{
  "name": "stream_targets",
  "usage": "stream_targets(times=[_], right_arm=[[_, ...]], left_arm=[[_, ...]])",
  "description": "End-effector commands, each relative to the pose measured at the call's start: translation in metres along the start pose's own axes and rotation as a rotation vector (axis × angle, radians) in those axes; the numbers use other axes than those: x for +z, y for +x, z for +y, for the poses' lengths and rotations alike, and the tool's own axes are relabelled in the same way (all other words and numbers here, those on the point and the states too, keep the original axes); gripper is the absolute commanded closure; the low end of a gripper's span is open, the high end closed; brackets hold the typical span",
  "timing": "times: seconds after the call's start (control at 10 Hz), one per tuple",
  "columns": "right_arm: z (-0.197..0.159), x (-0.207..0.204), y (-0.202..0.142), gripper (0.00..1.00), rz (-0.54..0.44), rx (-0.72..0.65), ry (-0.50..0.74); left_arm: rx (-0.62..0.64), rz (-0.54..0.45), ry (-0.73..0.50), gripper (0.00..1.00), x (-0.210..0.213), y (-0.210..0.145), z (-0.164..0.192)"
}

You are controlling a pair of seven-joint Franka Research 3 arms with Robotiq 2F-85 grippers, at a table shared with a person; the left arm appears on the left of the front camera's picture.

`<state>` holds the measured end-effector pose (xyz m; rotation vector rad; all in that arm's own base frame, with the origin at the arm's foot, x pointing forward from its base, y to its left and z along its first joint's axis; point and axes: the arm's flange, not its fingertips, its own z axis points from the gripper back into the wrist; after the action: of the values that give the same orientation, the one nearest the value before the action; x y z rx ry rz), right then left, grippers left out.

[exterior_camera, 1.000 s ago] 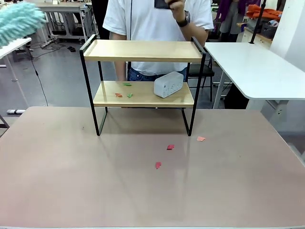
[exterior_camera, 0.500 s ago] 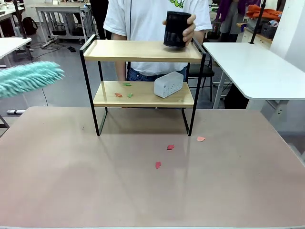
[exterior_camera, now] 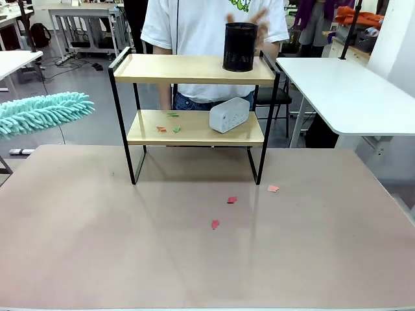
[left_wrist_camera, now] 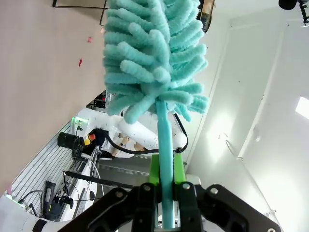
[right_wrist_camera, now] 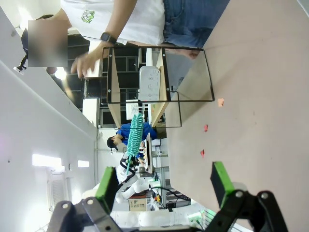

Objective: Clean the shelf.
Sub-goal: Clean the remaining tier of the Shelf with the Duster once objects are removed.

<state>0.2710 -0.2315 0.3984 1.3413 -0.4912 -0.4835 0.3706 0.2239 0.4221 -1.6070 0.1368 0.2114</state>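
The shelf (exterior_camera: 194,69) stands at the table's far side, its two wooden boards in a black frame. Small red and green paper scraps (exterior_camera: 167,124) lie on its lower board beside a grey-white box (exterior_camera: 229,115). A black mesh cup (exterior_camera: 240,46) stands on the top board, with the person's blurred hand (exterior_camera: 257,22) just behind it. My left gripper (left_wrist_camera: 166,170) is shut on the handle of a teal fluffy duster (left_wrist_camera: 149,58), which hangs at the left (exterior_camera: 43,111), short of the shelf. My right gripper (right_wrist_camera: 164,187) is open above the table, facing the shelf (right_wrist_camera: 159,79).
Three red and orange scraps (exterior_camera: 231,199) lie on the pinkish table (exterior_camera: 97,246) in front of the shelf. The person stands right behind the shelf. A white table (exterior_camera: 343,91) stands at the right.
The duster came down from the upper left and swung right toward the shelf. The person set the black cup on the top board and let go of it.
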Motion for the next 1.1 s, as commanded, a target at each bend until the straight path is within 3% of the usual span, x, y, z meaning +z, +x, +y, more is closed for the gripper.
stream_targets(times=[0.0, 1.0], right_arm=[[0.0017, 0.0011, -0.0005, 0.00, 0.003, 0.014, 0.008], [0.0017, 0.0011, -0.0005, 0.00, 0.003, 0.014, 0.008]], left_arm=[[-0.017, 0.002, 0.000, 0.88, -0.0075, -0.0064, 0.0015], [-0.017, 0.002, 0.000, 0.88, -0.0075, -0.0064, 0.0015]])
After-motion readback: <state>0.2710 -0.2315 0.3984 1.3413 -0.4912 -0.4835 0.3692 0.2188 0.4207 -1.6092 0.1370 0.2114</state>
